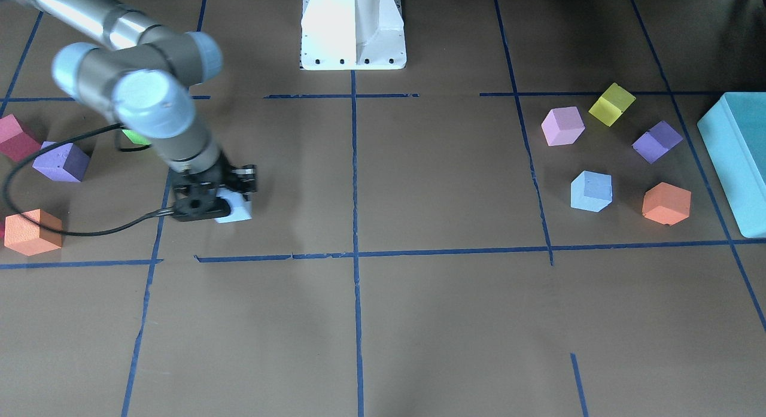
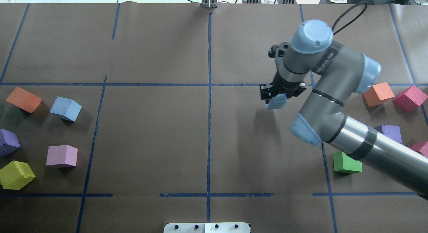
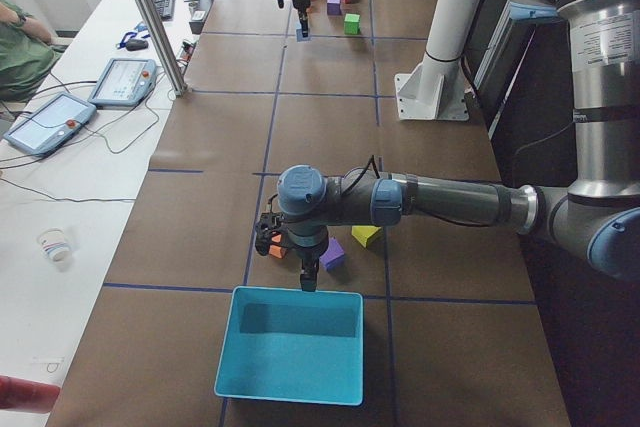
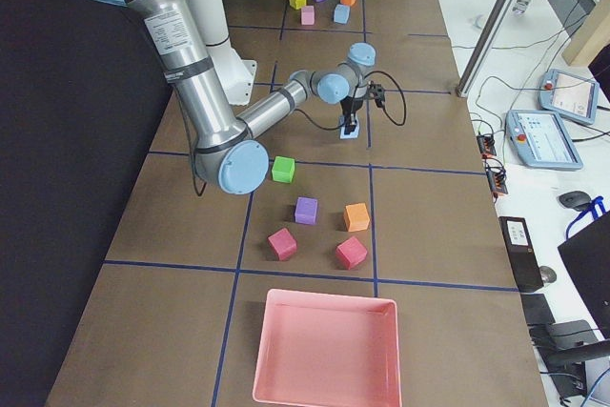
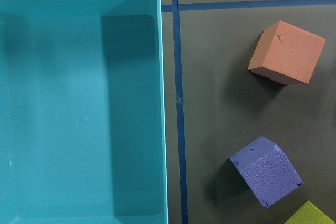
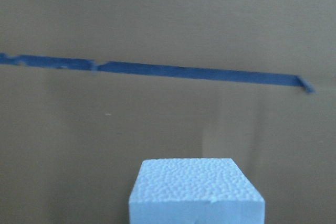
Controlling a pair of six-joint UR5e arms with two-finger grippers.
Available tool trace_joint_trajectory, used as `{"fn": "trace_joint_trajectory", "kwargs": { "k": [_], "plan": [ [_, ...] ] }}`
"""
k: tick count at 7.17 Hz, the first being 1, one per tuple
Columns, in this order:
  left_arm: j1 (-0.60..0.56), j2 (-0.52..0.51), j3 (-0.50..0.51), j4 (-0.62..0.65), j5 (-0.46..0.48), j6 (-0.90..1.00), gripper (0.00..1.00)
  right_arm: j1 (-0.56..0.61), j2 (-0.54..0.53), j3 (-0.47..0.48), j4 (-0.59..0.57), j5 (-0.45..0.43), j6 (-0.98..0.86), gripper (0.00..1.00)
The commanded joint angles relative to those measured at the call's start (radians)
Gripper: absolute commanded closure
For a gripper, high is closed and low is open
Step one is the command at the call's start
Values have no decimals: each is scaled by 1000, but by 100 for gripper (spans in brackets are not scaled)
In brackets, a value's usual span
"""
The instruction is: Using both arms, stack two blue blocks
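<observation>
Two robot arms work over a brown tabletop marked with blue tape lines, with a teal box (image 1: pixel 739 166) at the end on the robot's left. The right pincer (image 2: pixel 280 96) is far from the teal box, past the middle tape line. It points straight down and is clenched on one pale blue block (image 2: pixel 276 103), gripping two opposite side faces. That top-down grip leaves the block's underside bare, probably so it can land flat on its partner. The block hangs clear above the tabletop. The second blue block (image 2: pixel 66 108) sits loose near the teal box among other coloured cubes, with an orange cube (image 1: pixel 666 203) lying closer to the box. Both blocks are cubes with equal sides, so neither has a long axis. The held one is level, top face up, its sides roughly square to the pincer and slightly skewed to the tape grid. The loose one lies flat but is turned at an angle, with one corner toward the operators' side. The left pincer (image 3: pixel 308 283) hangs just beside the teal box's rim, pointing downward — only one side view shows it, so I cannot tell whether it is spread or closed. It is likely there because the loose block is on that arm's side.
</observation>
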Motion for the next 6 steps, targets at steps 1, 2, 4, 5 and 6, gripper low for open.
{"fn": "trace_joint_trajectory", "kwargs": {
  "k": [1, 2, 4, 5, 6],
  "plan": [
    [1, 0, 0, -1, 0, 0, 0, -114, 292, -254, -11, -98, 231, 76],
    [-1, 0, 0, -3, 0, 0, 0, -131, 369, -362, 48, -120, 259, 76],
    [-1, 0, -3, -2, 0, 0, 0, -152, 391, -413, 100, -126, 286, 59],
    [-1, 0, -3, -2, 0, 0, 0, -159, 388, -412, 100, -132, 283, 1],
    [-1, 0, -5, -3, 0, 0, 0, -159, 389, -409, 100, -140, 275, 0]
  ]
}}
